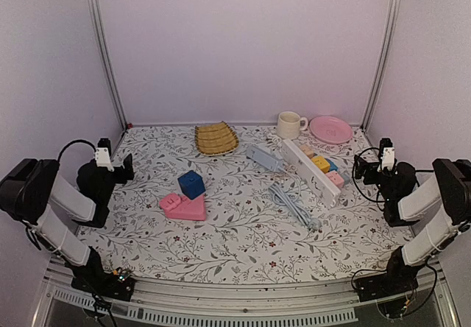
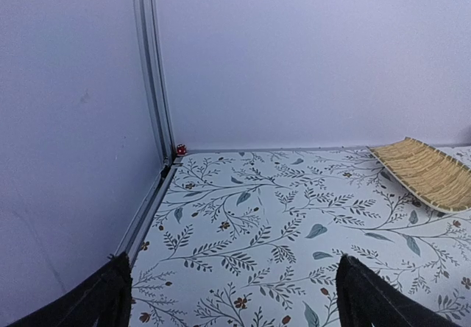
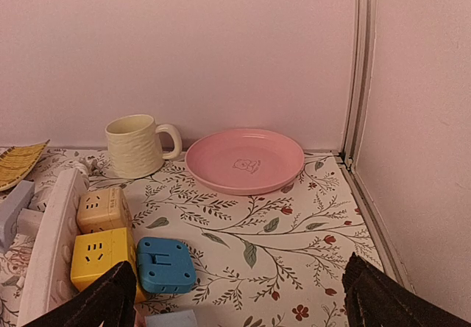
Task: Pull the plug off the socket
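Hanging with jaws spread wide and empty, the right gripper [image 3: 239,301] is raised above the table's right edge. Near it on its left lies the socket [image 1: 307,166], a long white strip. Its long axis runs diagonally from the cream mug [image 1: 291,125] at the far end towards the near right, and its tan, yellow, blue and pink outlet blocks face the right arm. The left gripper [image 2: 235,301] gapes open too, well apart at the left edge.
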Controlling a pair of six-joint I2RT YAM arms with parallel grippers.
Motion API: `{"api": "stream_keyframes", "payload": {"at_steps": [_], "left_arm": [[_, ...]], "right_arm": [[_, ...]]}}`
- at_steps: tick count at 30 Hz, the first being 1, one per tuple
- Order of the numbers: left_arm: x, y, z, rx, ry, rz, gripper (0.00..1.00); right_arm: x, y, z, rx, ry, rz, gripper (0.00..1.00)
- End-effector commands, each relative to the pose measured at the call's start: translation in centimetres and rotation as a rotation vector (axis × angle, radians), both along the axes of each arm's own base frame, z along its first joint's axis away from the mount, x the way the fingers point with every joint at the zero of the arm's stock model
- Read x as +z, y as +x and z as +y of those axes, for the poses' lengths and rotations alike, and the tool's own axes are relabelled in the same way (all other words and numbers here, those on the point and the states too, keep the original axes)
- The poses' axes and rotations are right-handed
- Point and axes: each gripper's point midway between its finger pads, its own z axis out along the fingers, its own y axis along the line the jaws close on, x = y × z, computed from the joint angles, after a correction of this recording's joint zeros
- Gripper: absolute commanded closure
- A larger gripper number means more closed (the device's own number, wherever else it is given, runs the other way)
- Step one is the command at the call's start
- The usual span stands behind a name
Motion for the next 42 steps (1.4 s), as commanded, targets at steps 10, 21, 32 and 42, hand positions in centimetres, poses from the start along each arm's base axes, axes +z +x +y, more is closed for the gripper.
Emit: {"api": "stream_keyframes", "payload": {"at_steps": [10,21,32,42], "left_arm": [[9.2,1.9,-3.9,-0.12,-0.174,0.063,0.03],[18.0,-1.7,-6.9,-0.331,-0.393,0.077,0.03],[15.7,-2.9,-6.3,-0.284,-0.613,0.124,0.03],[6.8,-5.5,-17.7,-0.465,-0.485,0.433,0.07]], "right_arm": [[1.5,0.0,-0.7,-0.049,0.005,-0.043,0.01],[11.3,-0.8,3.2,0.14,0.325,0.138,0.01],[10.7,-2.8,4.5,0.187,0.619,0.329,0.01],[6.5,-4.6,11.0,0.187,0.487,0.492,0.01]]}}
